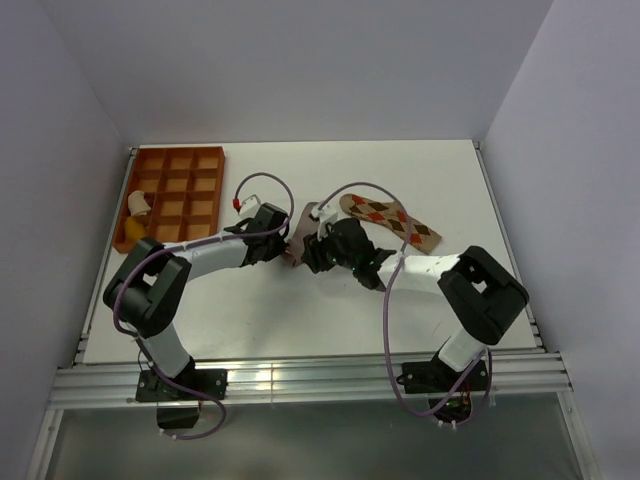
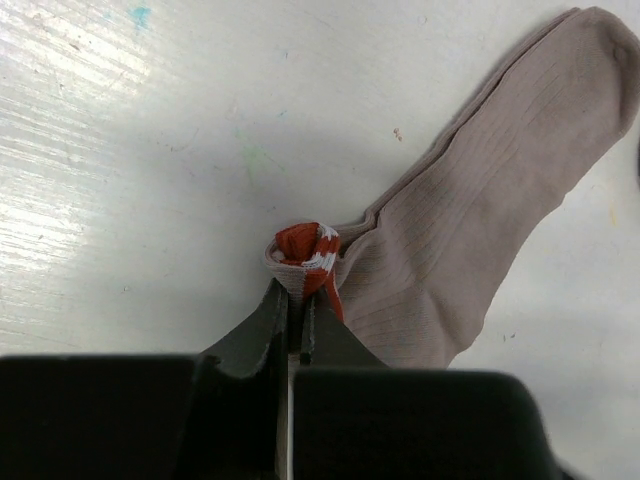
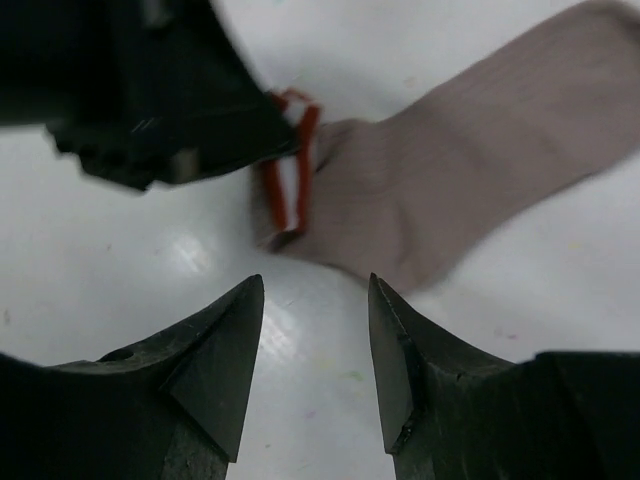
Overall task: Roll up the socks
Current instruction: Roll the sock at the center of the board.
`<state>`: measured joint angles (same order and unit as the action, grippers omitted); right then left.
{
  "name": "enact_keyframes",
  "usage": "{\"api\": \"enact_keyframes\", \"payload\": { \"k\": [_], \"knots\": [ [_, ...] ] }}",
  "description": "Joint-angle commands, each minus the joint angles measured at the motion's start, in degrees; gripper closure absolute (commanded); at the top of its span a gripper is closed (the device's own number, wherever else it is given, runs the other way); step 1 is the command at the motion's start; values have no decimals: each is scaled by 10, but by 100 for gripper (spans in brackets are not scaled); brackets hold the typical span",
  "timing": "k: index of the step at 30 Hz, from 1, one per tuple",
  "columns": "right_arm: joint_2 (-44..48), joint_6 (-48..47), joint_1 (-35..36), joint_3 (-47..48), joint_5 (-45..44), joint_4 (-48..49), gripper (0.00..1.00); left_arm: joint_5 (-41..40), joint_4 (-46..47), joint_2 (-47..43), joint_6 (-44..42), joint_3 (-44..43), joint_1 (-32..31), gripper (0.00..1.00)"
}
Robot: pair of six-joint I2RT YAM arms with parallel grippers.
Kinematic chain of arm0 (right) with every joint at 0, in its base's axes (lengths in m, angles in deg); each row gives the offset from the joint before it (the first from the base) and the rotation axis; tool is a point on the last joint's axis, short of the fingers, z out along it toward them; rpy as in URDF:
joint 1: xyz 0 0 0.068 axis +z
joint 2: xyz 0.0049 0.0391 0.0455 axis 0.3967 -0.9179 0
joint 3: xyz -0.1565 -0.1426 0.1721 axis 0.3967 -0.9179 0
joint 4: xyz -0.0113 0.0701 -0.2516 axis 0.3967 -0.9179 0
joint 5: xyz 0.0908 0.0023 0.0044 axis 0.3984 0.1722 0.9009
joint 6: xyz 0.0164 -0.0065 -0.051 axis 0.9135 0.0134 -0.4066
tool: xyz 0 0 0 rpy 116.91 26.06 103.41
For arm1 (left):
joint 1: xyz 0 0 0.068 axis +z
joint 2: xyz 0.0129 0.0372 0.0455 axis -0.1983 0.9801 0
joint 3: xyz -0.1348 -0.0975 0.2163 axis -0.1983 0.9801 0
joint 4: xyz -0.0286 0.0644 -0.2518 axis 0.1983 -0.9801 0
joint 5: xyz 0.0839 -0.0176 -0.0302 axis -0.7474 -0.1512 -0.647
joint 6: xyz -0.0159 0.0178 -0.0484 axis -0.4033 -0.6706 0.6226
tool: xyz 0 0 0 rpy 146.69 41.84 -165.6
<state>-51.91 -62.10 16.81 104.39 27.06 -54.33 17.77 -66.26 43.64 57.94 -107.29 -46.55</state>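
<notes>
Centre of the table (image 1: pixel 300 320) | your left fingers (image 2: pixel 262 335) are clamping the grey-brown sock (image 2: pixel 480 230) by its red-and-white cuff | your right fingers (image 3: pixel 215 350) are hovering apart just beside it | argyle sock (image 1: pixel 392 221) is lying to the right

The first sock (image 2: pixel 470 220) lies on the counter (image 1: pixel 300 320) in the middle. The left tool (image 2: pixel 297 300) touches its near end. The right tool (image 3: pixel 315 290) is just beside that same end, a little apart from it. The second sock (image 1: pixel 392 220) lies behind and to the right of the first one. A tray (image 1: pixel 222 185) sits at the back left of the counter.
</notes>
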Motion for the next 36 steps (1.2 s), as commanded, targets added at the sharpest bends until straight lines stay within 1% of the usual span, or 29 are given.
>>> {"api": "enact_keyframes", "payload": {
  "k": [1,2,5,10,18,21,31,36],
  "knots": [
    [12,-46,44,-44,-38,126,46,-8,-17,7,-11,-20,0,100],
    [8,-44,50,-50,-38,153,46,-6,-16,7,-11,-18,0,100],
    [-19,-35,61,-49,-21,183,46,-3,-14,6,-11,-16,0,100],
    [-56,-32,73,-27,-13,210,46,2,-17,5,-17,-18,0,100],
    [-87,-40,77,10,-1,199,45,11,-17,2,-23,-18,0,100],
    [-103,-45,79,25,3,180,44,15,-17,3,-22,-18,0,100],
    [-151,-34,80,26,12,183,46,20,-18,0,-25,-18,0,100],
    [-170,-25,80,28,7,191,49,31,-16,0,-22,-17,0,100]
  ]
}}
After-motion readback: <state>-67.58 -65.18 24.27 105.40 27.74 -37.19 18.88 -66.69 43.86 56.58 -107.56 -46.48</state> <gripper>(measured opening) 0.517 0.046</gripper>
